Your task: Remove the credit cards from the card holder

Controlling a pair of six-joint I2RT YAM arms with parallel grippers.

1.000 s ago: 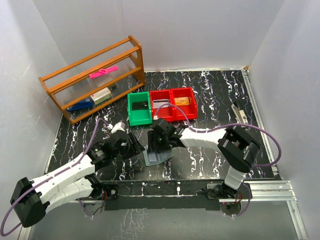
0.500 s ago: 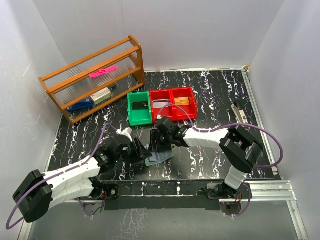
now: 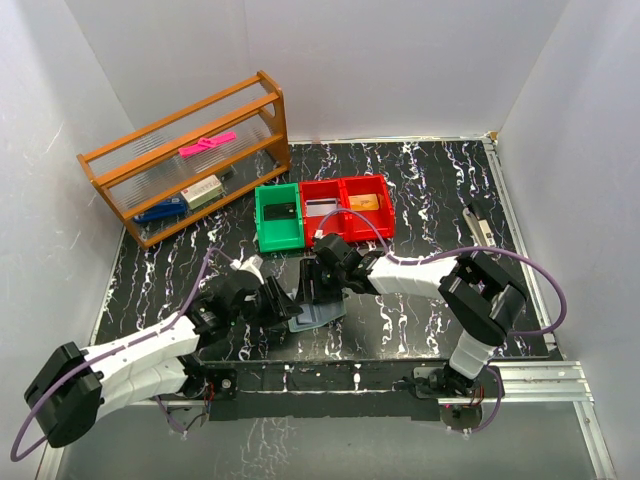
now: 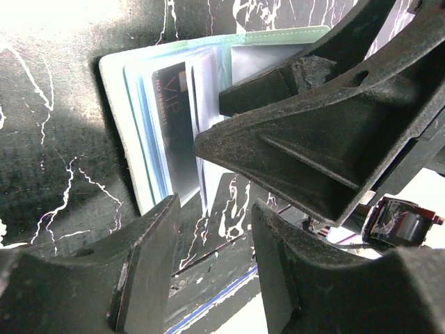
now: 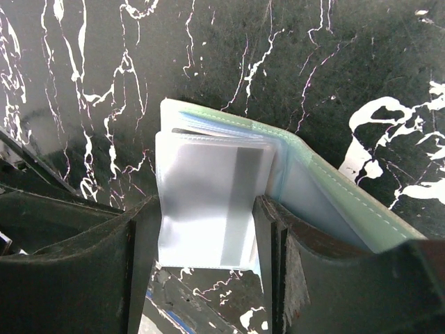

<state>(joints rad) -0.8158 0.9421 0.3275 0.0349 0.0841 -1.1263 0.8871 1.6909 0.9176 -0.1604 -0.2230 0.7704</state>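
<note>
Jaws on the left gripper stand parted, right at the left edge of the card holder, going by the top view. The right gripper is down on the holder's far end. The holder lies opened out on the tabletop near the front edge, closer in than the green bin, and it looks pale blue-grey. A second ago the left gripper was only a little to the left, so it's slid in, while the right one has barely budged.

Left wrist view gets you what the top can't: mint-green edging, clear sleeves fanned out, and a dark card marked VIP tucked in one. The left jaws sit apart with bare tabletop between them, the holder's near edge just past the tips. One right finger presses on the sleeves.

Right wrist view: stitching shows along the green edge. One sleeve holding a whitish card with a grey stripe fills the gap between the right jaws, its edges at both fingers. Can't tell if they're actually pinching it.
</note>
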